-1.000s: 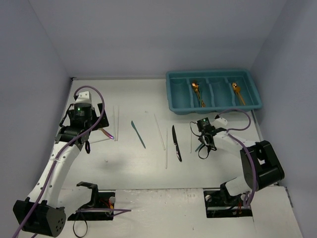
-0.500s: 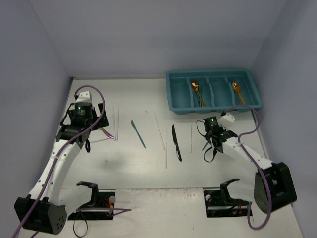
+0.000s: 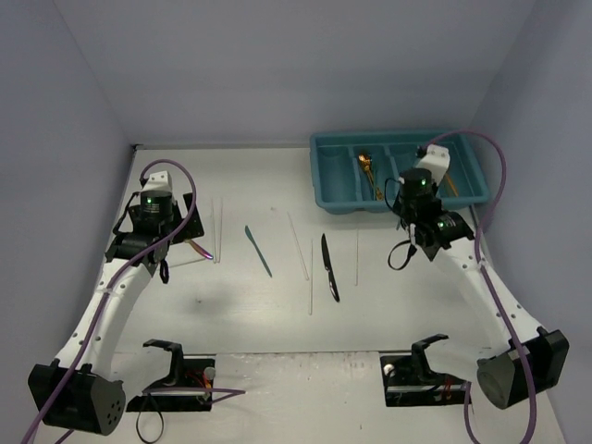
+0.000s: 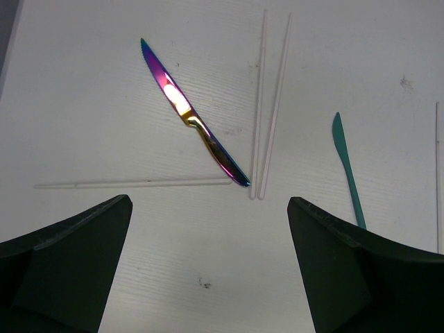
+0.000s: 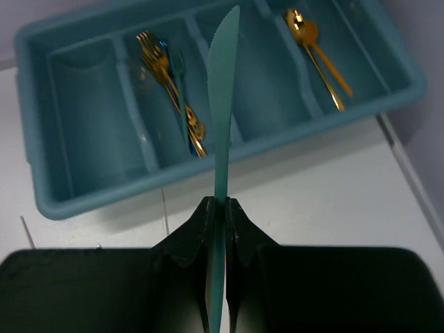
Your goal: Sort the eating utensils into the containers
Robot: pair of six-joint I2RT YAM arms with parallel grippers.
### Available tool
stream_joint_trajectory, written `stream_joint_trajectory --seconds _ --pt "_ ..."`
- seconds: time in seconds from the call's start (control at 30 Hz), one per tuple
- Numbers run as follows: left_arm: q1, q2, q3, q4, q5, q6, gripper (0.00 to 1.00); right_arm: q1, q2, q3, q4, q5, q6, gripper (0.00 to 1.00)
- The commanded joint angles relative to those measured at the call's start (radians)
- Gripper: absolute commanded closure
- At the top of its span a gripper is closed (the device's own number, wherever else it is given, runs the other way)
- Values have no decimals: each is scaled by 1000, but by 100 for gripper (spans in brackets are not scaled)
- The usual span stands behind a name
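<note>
My right gripper (image 5: 216,202) is shut on a teal knife (image 5: 223,83), gripped on its handle with the serrated blade pointing at the tray's middle compartments. In the top view the right gripper (image 3: 407,202) hangs at the near edge of the teal tray (image 3: 317,159). The tray (image 5: 229,163) holds gold forks (image 5: 166,76) with a blue-teal fork (image 5: 179,90), and gold spoons (image 5: 316,52). My left gripper (image 4: 208,201) stands open over bare table, short of an iridescent purple knife (image 4: 191,118) and a pair of white chopsticks (image 4: 267,111).
On the table lie a second teal knife (image 3: 259,251), a black knife (image 3: 329,268), loose white chopsticks (image 3: 298,245) and another white pair (image 3: 218,228) by the left gripper (image 3: 162,268). Walls close in the left, back and right sides.
The right gripper has closed on the teal knife, lifted it off the table and carried it back to the tray's near edge. The left arm has not moved.
</note>
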Motion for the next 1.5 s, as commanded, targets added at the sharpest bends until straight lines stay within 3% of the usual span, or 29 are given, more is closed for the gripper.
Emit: stream_joint_trajectory --seconds 0.0,0.2,0.63,0.77,0.9,0.97,1.1,1.47 --pt "7 -2 41 33 -2 -8 6 -11 173 187 88 -164 -267 100" --pt "7 -2 35 40 -7 -3 6 -6 434 428 122 -333 -369 100" --pt "8 33 30 45 -12 3 6 -5 943 798 155 -394 -303 100" --pt "7 39 32 45 -9 3 6 -4 990 817 156 -369 -252 88" --pt "8 33 32 45 -10 3 6 0 953 797 155 -350 -248 72" --pt "8 32 32 45 -5 3 6 5 914 763 155 -342 -259 58" --pt "8 28 35 44 1 3 6 10 749 651 153 -336 -271 46" --pt "25 25 39 49 22 -2 6 125 269 89 137 -347 -142 41"
